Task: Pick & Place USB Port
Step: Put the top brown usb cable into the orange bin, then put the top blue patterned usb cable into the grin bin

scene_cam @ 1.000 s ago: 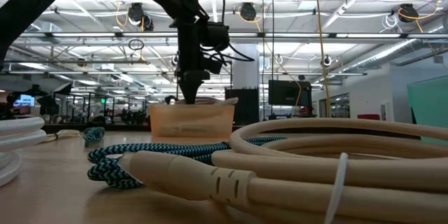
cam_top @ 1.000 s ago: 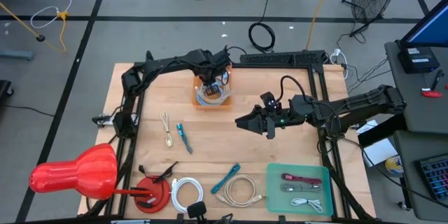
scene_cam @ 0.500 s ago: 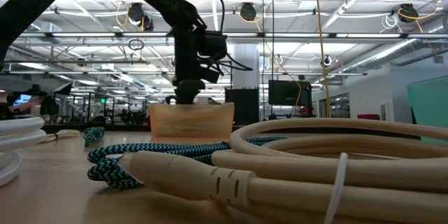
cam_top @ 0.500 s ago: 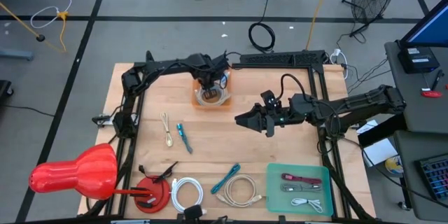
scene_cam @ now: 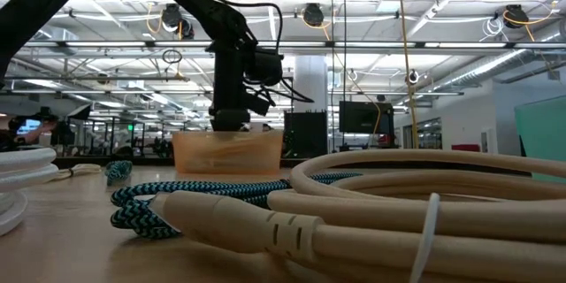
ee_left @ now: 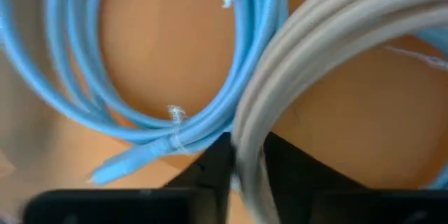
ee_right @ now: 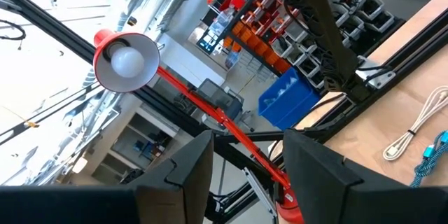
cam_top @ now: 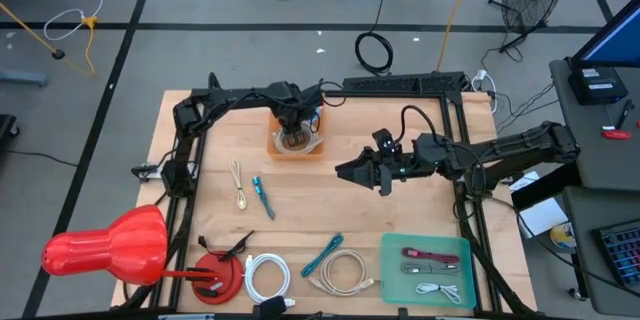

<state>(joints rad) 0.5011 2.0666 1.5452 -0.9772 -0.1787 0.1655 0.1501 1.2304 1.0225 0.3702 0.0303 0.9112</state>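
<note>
The left claw (cam_top: 294, 136) is down inside the orange tub (cam_top: 275, 147) toward twelve o'clock on the bench (cam_top: 210, 180), its fingers (ee_left: 210, 171) parted a little with a grey cable (ee_left: 315, 63) running between them; whether they actually pinch it I cannot tell. A blue cable (ee_left: 203, 112) lies coiled in the same tub, touching the grey one (the two loops overlap right at the fingertips). The main risk is snagging: a lift from here could drag the blue coil up with the grey, or a loose hold could let the grey cable slide out and spring over the tub wall. The light tub could also shift or tip if the coils catch. The right claw (cam_top: 350, 173) hovers near the centre, fingers partly open and empty.
</note>
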